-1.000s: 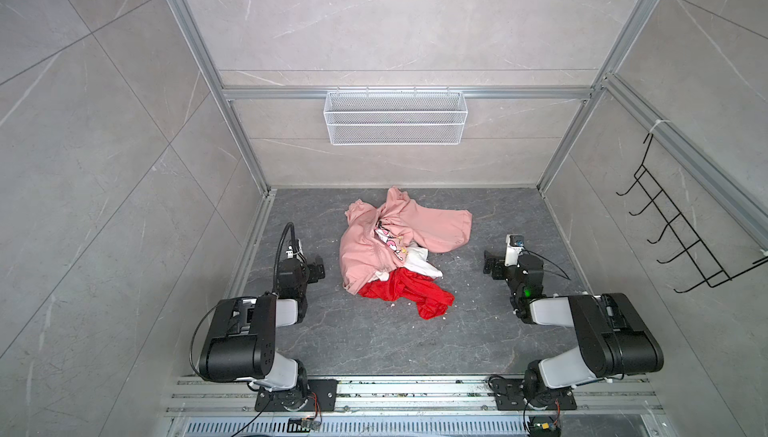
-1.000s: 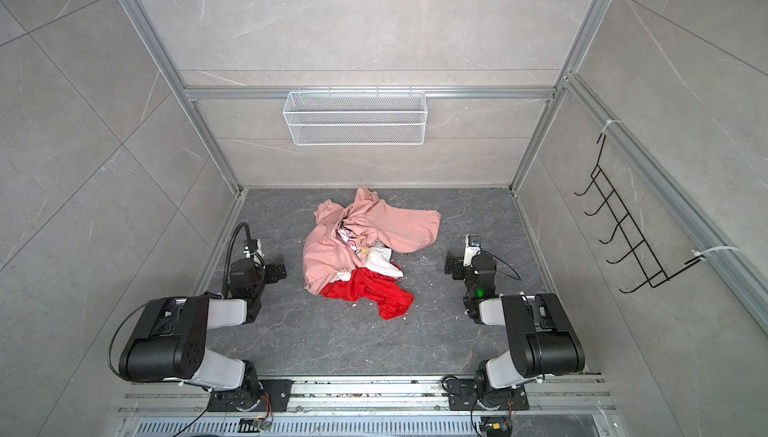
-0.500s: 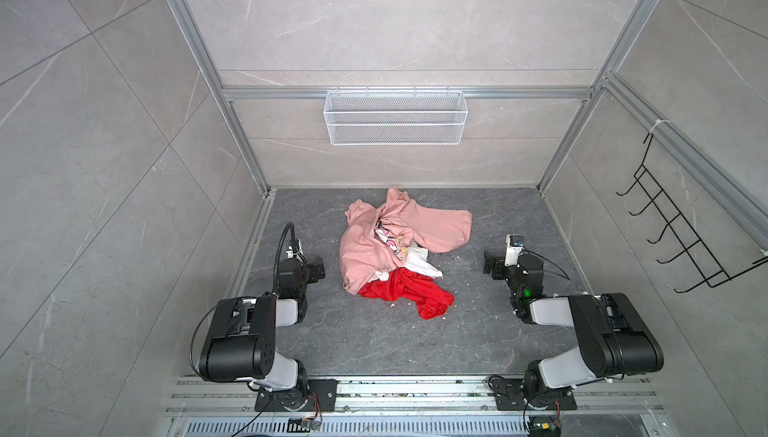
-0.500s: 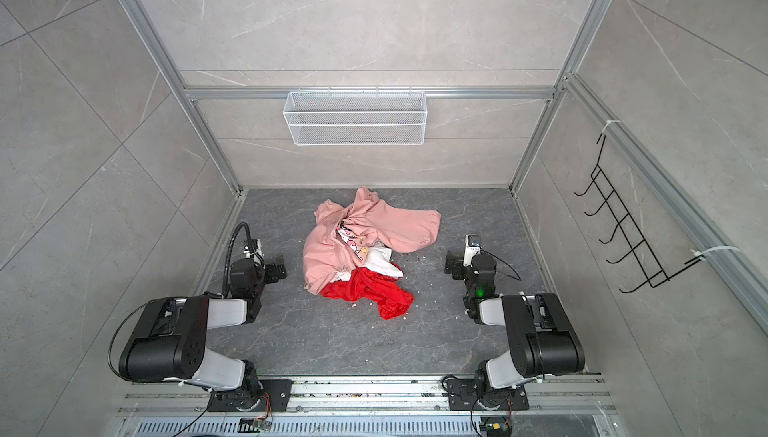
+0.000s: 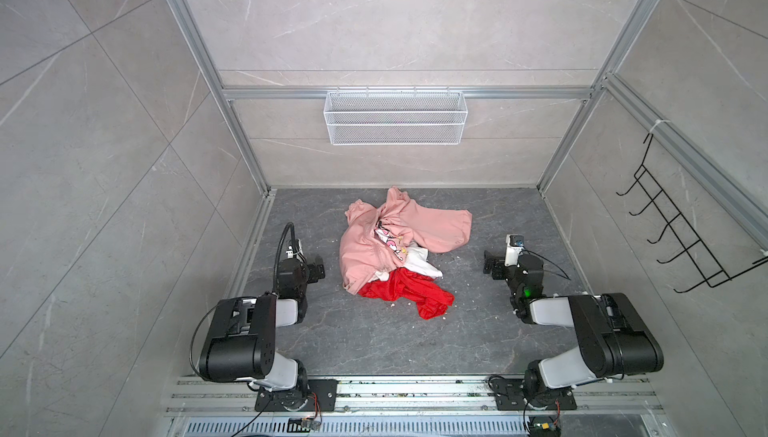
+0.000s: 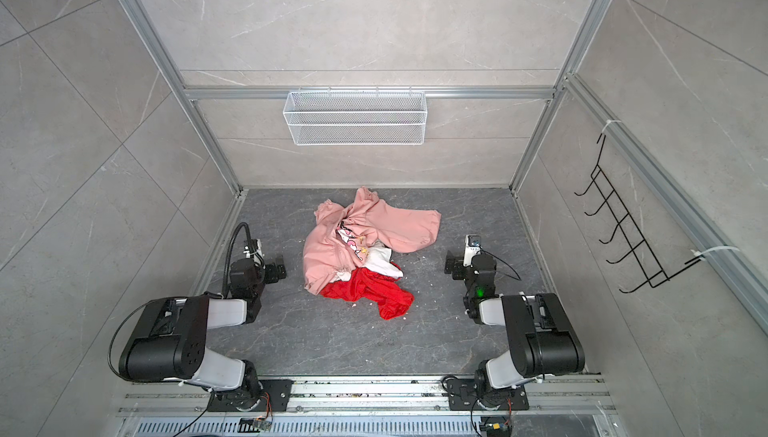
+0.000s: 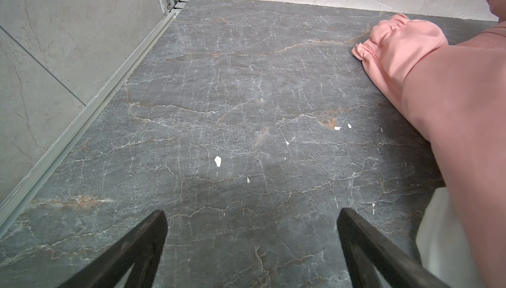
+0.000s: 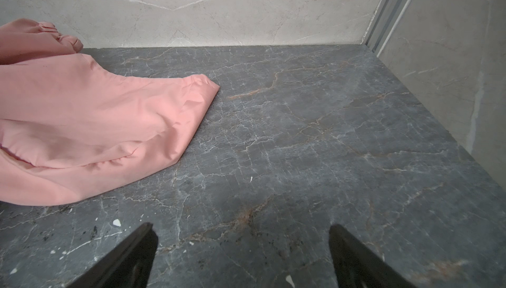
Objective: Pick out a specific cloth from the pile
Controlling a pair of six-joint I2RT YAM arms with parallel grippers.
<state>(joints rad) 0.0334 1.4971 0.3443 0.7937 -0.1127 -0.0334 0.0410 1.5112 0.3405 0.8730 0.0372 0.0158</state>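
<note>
Red and thin, the cloth [image 5: 405, 294] lies at the near edge of the pile [image 5: 386, 248] in both top views, around the middle of the table [image 5: 374, 343]. Its far edge is tucked under the pink sweatshirt [image 5: 432, 227] and a white cloth [image 5: 422, 266], its free end trailing near and right. My left gripper [image 5: 316, 269] sits low, left of the pile; my right gripper [image 5: 492, 265] sits low, right of it. Both are clear of the clothes and carry nothing. A wire basket [image 5: 395, 123] hangs on the far wall and a black rack [image 5: 681, 235] on the right wall.

From my left wrist, my jaws stand wide apart over bare grey table dotted with white flecks [image 7: 217, 161]. The sweatshirt [image 7: 451, 95] and a strip of the white cloth [image 7: 438, 232] lie beside them, not touching my fingers [image 7: 142, 240].

From my right wrist, my jaws are spread wide too, with only table between them. A flat fold of the sweatshirt [image 8: 95, 125] lies near, apart from my fingers [image 8: 139, 245].
</note>
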